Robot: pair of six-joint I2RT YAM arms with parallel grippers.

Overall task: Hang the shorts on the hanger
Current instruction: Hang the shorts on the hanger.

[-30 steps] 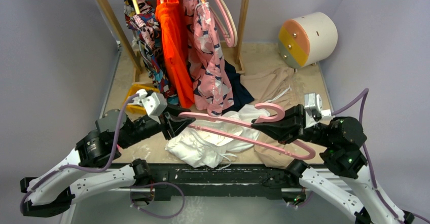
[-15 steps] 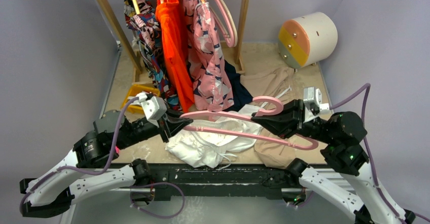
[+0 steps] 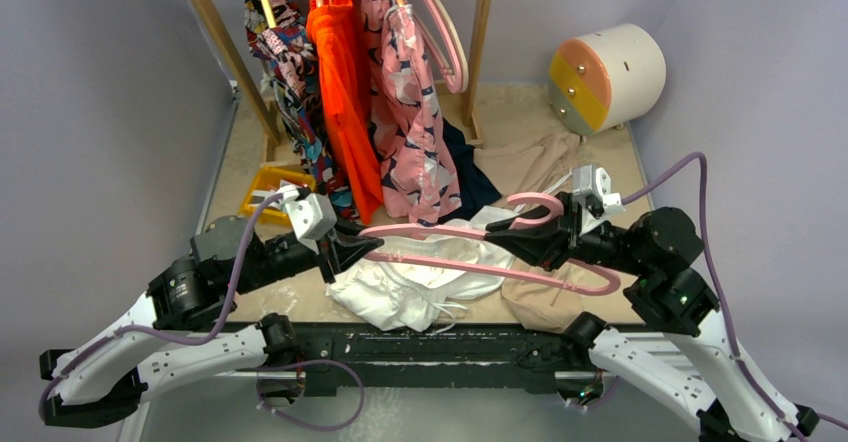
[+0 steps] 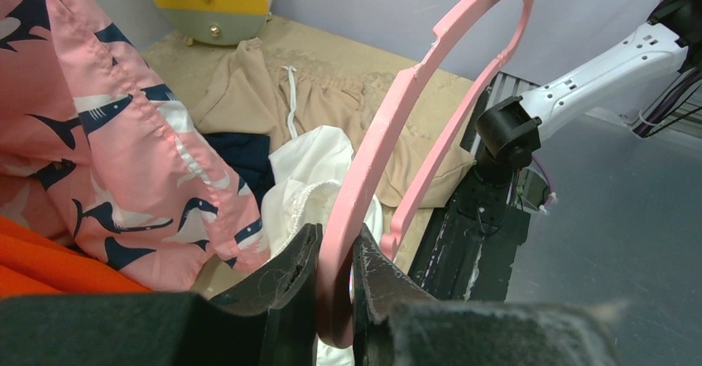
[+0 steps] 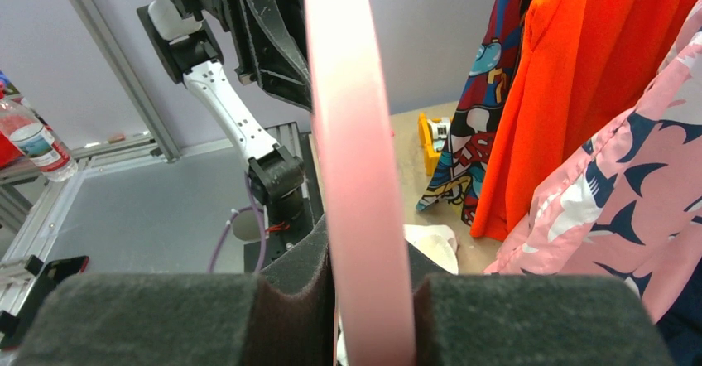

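While the pink hanger (image 3: 440,230) is clamped by left end effector (image 3: 365,245) and right end effector (image 3: 503,234), it could be wrenched free by opposing pulls.

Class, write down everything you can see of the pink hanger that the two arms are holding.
The hanger is smooth and pink, plastic by its look, with a thick loop hook, slim curved arms and a thin lower bar. It is held roughly level over the white shorts on the table. The left gripper clamps one end, and the right gripper clamps it near the hook.
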